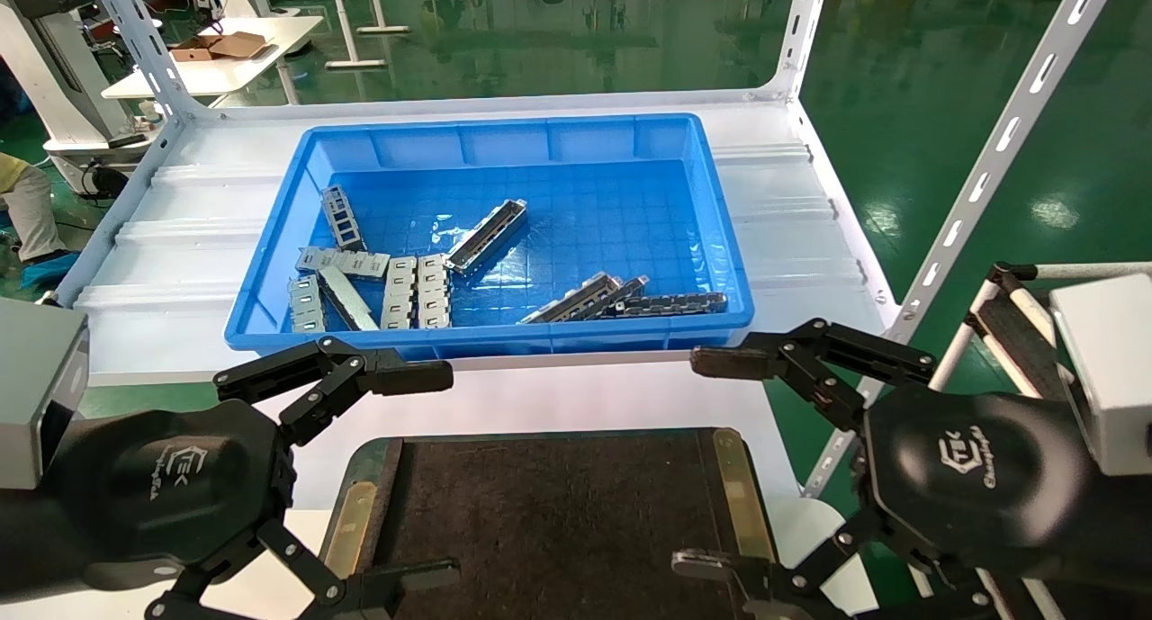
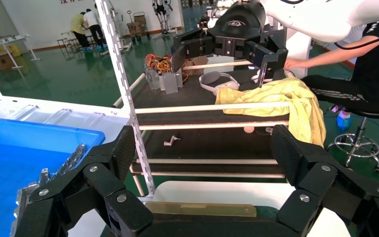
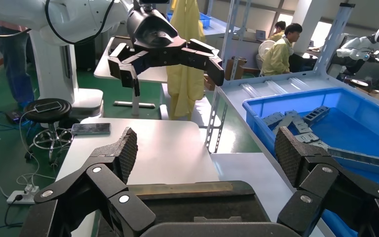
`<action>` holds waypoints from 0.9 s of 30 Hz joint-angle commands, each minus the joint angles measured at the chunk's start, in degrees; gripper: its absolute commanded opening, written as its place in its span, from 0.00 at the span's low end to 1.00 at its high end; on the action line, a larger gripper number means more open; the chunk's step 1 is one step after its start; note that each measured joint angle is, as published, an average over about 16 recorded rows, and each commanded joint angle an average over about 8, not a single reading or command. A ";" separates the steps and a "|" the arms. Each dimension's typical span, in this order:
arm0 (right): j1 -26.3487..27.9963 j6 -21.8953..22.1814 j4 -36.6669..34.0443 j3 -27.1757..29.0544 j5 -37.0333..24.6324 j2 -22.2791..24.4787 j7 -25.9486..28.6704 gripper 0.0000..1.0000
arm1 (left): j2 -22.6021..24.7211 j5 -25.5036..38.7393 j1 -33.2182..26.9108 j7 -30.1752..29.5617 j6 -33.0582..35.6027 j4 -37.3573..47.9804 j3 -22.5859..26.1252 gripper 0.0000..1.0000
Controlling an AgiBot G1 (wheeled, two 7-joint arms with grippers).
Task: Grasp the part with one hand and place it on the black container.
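Task not yet begun. Part (image 1: 486, 234) lying loose in blue bin (image 1: 720, 242). Tray (image 1: 558, 512) sitting bare, nearer robot. Left gripper (image 1: 423, 476) and right gripper (image 1: 711, 462) hovering over tray's sides, fingers spread wide, gripping nothing. Grasp, carry, placement all remaining.

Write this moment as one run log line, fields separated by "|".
stage: before grasp | left gripper: open, over tray | right gripper: open, over tray | part: in blue bin | tray: no part on it
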 commanded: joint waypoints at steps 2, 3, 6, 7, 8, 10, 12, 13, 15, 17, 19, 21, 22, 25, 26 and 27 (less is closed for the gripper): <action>-0.04 -0.06 0.01 0.15 -0.10 -0.06 0.08 1.00 | 0.00 -0.01 0.00 0.01 0.00 0.00 0.01 1.00; -0.05 -0.08 0.02 0.20 -0.14 -0.08 0.11 1.00 | -0.01 -0.01 0.00 0.01 -0.01 0.00 0.02 1.00; -0.08 -0.14 0.03 0.35 -0.24 -0.14 0.18 1.00 | -0.01 -0.02 -0.01 0.01 -0.01 0.00 0.03 1.00; -0.10 -0.16 0.03 0.40 -0.28 -0.16 0.21 1.00 | -0.01 -0.02 -0.01 0.02 -0.01 0.00 0.03 1.00; -0.11 -0.19 0.03 0.45 -0.31 -0.18 0.24 1.00 | -0.01 -0.02 -0.01 0.02 -0.01 0.00 0.03 1.00; -0.13 -0.23 0.04 0.56 -0.38 -0.22 0.29 1.00 | -0.02 -0.03 -0.01 0.02 -0.02 0.00 0.04 1.00; -0.15 -0.27 0.05 0.66 -0.45 -0.26 0.34 1.00 | -0.02 -0.03 -0.01 0.02 -0.02 0.00 0.05 1.00; -0.17 -0.29 0.05 0.71 -0.48 -0.28 0.37 1.00 | -0.02 -0.04 -0.01 0.03 -0.02 0.00 0.05 1.00; -0.19 -0.33 0.06 0.81 -0.55 -0.32 0.42 1.00 | -0.03 -0.04 -0.01 0.03 -0.03 0.00 0.06 1.00; -0.21 -0.37 0.07 0.91 -0.62 -0.36 0.47 1.00 | -0.03 -0.05 -0.01 0.03 -0.03 0.00 0.07 1.00; -0.24 -0.41 0.08 1.01 -0.69 -0.40 0.53 1.00 | -0.03 -0.05 -0.02 0.04 -0.03 0.00 0.08 1.00; -0.26 -0.45 0.09 1.11 -0.76 -0.44 0.58 1.00 | -0.03 -0.06 -0.02 0.04 -0.04 0.00 0.08 1.00; -0.27 -0.47 0.09 1.16 -0.79 -0.46 0.60 1.00 | -0.04 -0.06 -0.02 0.04 -0.04 0.00 0.09 1.00; -0.30 -0.53 0.09 1.28 -0.87 -0.51 0.67 1.00 | -0.04 -0.01 -0.02 0.10 -0.09 0.02 0.08 1.00; -0.30 -0.54 0.09 1.31 -0.89 -0.52 0.68 1.00 | -0.04 0.01 -0.01 0.13 -0.14 0.05 0.06 1.00; -0.31 -0.55 0.09 1.33 -0.91 -0.53 0.69 1.00 | -0.04 0.03 0.01 0.16 -0.20 0.08 0.05 1.00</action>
